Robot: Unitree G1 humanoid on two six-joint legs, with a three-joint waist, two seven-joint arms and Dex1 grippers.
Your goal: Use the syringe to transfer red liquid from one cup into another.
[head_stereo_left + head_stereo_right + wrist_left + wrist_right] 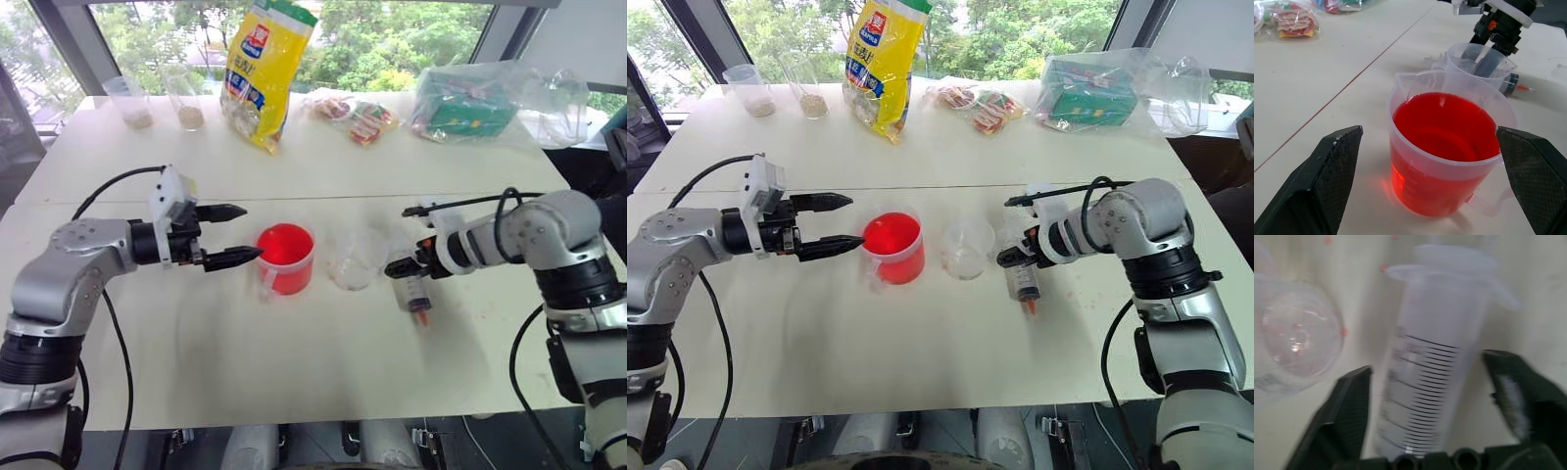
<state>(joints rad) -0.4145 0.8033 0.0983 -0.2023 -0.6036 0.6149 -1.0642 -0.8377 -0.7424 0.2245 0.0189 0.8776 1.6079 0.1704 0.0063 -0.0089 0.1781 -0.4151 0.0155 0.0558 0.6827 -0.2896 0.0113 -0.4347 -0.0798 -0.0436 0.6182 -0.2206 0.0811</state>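
Observation:
The syringe point(415, 294) lies flat on the white table, its orange nozzle tip toward the near edge. My right gripper point(404, 266) points down over it, and its fingers point(1354, 396) stand on either side of the marked barrel point(1425, 362), a gap showing on each side. Left of the syringe sits the small clear cup point(355, 259), with no liquid visible in it. Further left stands the handled cup point(286, 259) holding red liquid point(1444, 127). My left gripper point(250, 231) is open just left of that cup, one finger near its rim, nothing held.
At the table's far side stand two tall clear cups with tan grains point(132, 103), a yellow bag point(263, 69), snack packets point(353, 119) and a green pack in a clear bag point(470, 103). A seam point(323, 196) crosses the table behind the cups.

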